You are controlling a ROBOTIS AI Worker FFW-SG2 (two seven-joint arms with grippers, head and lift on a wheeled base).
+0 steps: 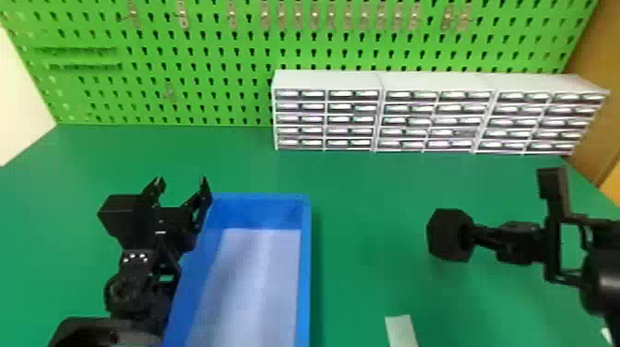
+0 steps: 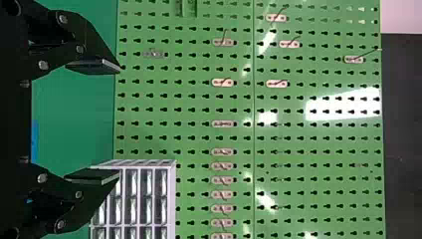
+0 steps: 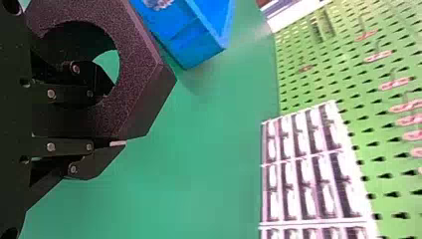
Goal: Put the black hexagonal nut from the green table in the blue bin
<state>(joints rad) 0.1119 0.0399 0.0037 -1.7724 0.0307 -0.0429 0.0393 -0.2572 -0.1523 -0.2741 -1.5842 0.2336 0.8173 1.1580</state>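
My right gripper (image 1: pixel 477 235) is shut on the rim of the black hexagonal nut (image 1: pixel 447 234), over the green table (image 1: pixel 364 277) to the right of the blue bin (image 1: pixel 303 277). Seen from the right wrist, the nut (image 3: pixel 142 84) has one finger of the right gripper (image 3: pixel 112 122) in its hole and the other against its outer side; the bin (image 3: pixel 186 42) lies beyond. At the bin's left side, my left gripper (image 1: pixel 181 187) is parked with its fingers apart. The left wrist view has the left gripper (image 2: pixel 118 119) with nothing between its fingertips.
White drawer cabinets (image 1: pixel 433 83) stand along the back right of the table, before a green pegboard (image 1: pixel 207 60) with hooks. A pale strip (image 1: pixel 401 330) lies near the front, right of the bin.
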